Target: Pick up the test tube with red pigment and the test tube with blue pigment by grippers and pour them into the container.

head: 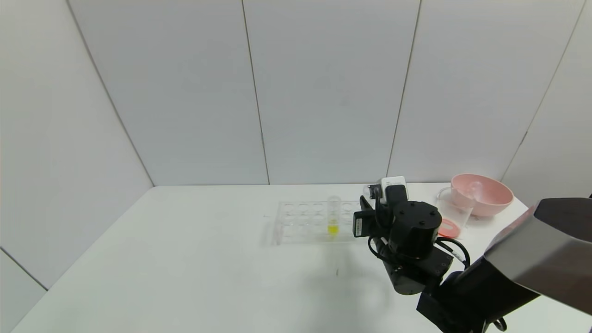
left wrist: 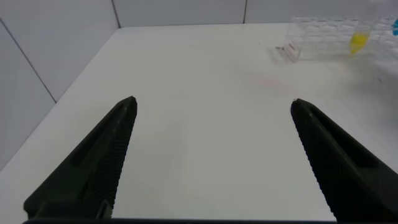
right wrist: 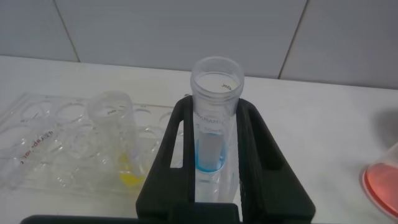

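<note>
Pinching the test tube with blue pigment (right wrist: 214, 134), the right gripper (right wrist: 214, 162) shows in the lower middle of the right wrist frame, its two black fingers (right wrist: 171, 162) pressed against the tube's sides. The tube stands upright between them, its open mouth up near the middle of the frame and the bright blue liquid low in its body. Left of the gripper in that frame sits the clear tube rack (right wrist: 43, 146), with a tube of yellow liquid (right wrist: 118, 140) standing in one of its wells. At the lower right edge of the same frame a patch of orange-red (right wrist: 382, 183) shows through clear glass.

In the head view the right arm (head: 411, 240) fills the lower right, reaching toward the centre right of the frame, where its wrist and small white box (head: 393, 182) hide the gripper and the blue tube. The rack (head: 300, 222) lies just left of it, near the middle of the frame, with the yellow tube (head: 333, 217) upright at its right part. Right of the wrist stands the container (head: 455, 210), a clear beaker, with the orange-red colour (head: 447, 228) at its base. Behind it, at the right edge of the white table (head: 185, 259), sits a pink bowl (head: 481, 194).

The left gripper (left wrist: 211, 155) hangs over bare table in the left wrist frame, its fingers spread wide apart at the lower left and lower right, holding nothing. The rack appears far off at the upper right of that frame. The test tube with red pigment cannot be made out as a separate tube.
</note>
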Robot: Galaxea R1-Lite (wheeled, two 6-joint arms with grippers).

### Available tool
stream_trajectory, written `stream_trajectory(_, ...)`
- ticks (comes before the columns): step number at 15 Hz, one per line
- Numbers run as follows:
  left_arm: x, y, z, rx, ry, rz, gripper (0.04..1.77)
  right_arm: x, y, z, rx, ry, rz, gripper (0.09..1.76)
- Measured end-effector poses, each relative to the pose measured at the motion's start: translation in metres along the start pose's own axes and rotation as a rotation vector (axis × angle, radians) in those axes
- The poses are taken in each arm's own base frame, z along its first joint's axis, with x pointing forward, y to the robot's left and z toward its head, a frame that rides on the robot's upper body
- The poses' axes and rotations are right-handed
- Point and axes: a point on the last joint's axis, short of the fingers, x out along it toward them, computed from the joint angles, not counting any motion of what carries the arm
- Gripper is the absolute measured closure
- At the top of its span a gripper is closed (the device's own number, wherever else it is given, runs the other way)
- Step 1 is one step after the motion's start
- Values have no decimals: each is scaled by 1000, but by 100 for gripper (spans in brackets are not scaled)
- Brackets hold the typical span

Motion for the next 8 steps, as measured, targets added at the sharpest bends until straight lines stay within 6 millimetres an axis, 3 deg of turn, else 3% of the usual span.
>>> stream_trajectory(4, 0, 0, 0, 0, 0, 0, 5, -6, 0, 20, 0, -44, 9, 139)
stream_trajectory(8, 0, 0, 0, 0, 0, 0, 5, -9, 1, 25, 7, -54, 16, 139)
